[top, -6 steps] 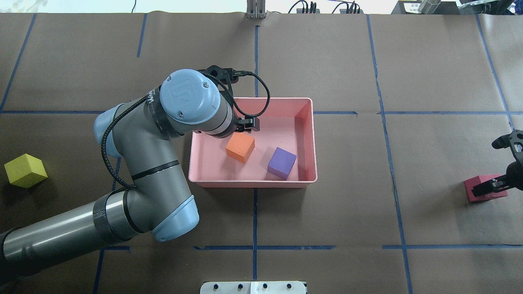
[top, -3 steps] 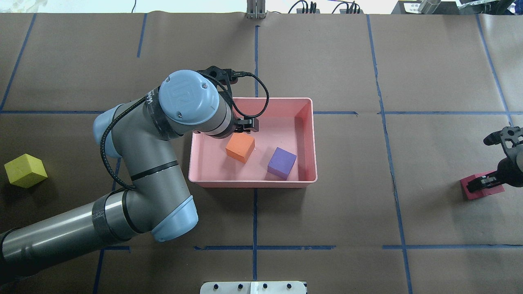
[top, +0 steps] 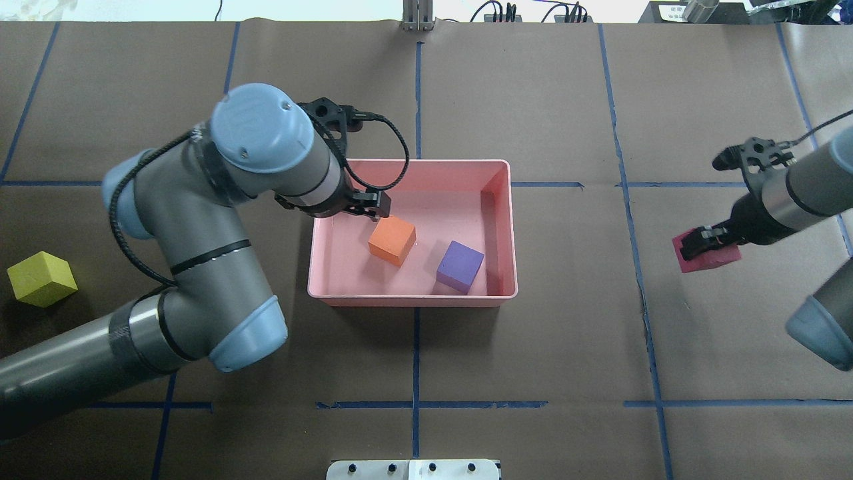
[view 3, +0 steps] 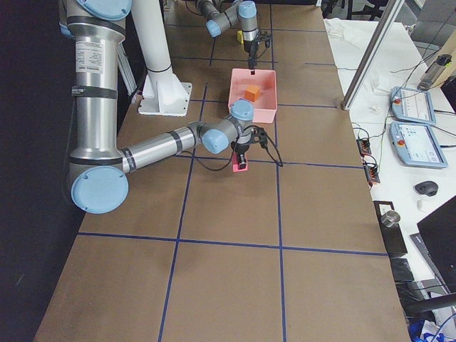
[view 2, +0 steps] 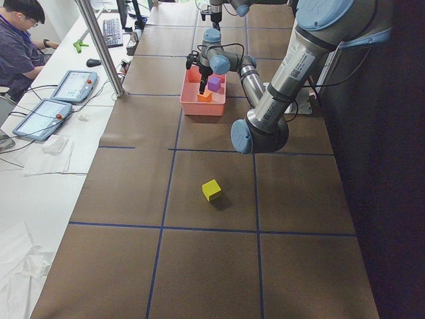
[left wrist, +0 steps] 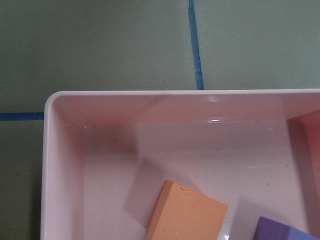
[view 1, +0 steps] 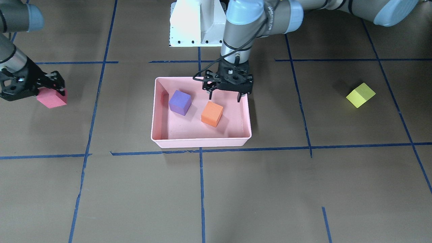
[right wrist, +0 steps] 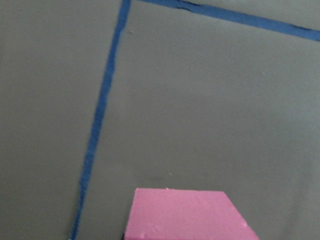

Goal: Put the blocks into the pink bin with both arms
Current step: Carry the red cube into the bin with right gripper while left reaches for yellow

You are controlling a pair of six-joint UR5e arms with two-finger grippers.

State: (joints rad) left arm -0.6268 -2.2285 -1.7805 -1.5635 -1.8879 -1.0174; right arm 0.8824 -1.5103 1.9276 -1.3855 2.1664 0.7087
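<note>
The pink bin holds the orange block and the purple block. My left gripper hangs open and empty over the bin's far-side left part, just above the orange block. My right gripper is shut on the red-pink block, far to the bin's right. The yellow-green block lies alone on the table at my far left. The left wrist view shows the bin's rim and the orange block; the right wrist view shows the red-pink block.
The white base pedestal stands behind the bin. Brown paper with blue tape lines covers the table. A metal post stands at the far edge. An operator sits with tablets at a side desk.
My right gripper has carried the red-pink block leftward and away from the robot, toward the bin. My left arm has swung left, its gripper shifting to the bin's left part.
</note>
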